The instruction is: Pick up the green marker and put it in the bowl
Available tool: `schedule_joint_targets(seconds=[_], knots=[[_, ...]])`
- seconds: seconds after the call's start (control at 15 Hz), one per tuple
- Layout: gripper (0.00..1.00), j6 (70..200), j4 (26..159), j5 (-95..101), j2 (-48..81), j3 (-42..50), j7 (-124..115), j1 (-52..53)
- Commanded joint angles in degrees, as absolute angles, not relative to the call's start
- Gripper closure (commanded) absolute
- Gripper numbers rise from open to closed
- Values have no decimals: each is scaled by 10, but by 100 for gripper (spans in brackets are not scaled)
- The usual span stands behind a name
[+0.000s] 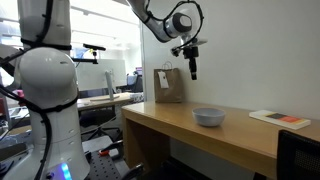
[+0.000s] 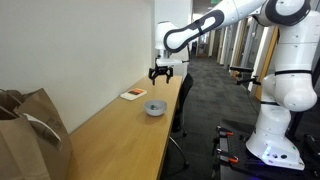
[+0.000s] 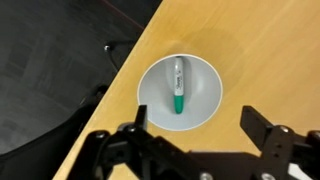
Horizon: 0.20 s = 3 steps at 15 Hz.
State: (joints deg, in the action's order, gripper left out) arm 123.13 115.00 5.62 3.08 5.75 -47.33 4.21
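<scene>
In the wrist view the green marker (image 3: pixel 177 87), white-grey with a green cap, lies inside the white bowl (image 3: pixel 205 105) on the wooden table. My gripper (image 3: pixel 195 125) is open and empty, high above the bowl. In both exterior views the bowl (image 1: pixel 208 117) (image 2: pixel 155 108) sits on the table with the gripper (image 1: pixel 191 68) (image 2: pixel 161 74) raised well above it. The marker does not show in the first exterior view.
A brown paper bag (image 1: pixel 169 86) (image 2: pixel 30 130) stands on the table by the wall. A flat notepad with an orange patch (image 1: pixel 279 119) (image 2: pixel 133 95) lies beyond the bowl. The table's front edge (image 3: pixel 125 75) runs close to the bowl.
</scene>
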Motion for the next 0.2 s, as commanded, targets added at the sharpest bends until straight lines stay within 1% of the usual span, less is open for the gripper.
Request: schedule_joint_targets(seconds=[0.0,0.13], knots=[[0,1216,1172,75,-6,38,-469,28],[0,1218,1179,80,-15,32,-466,24]])
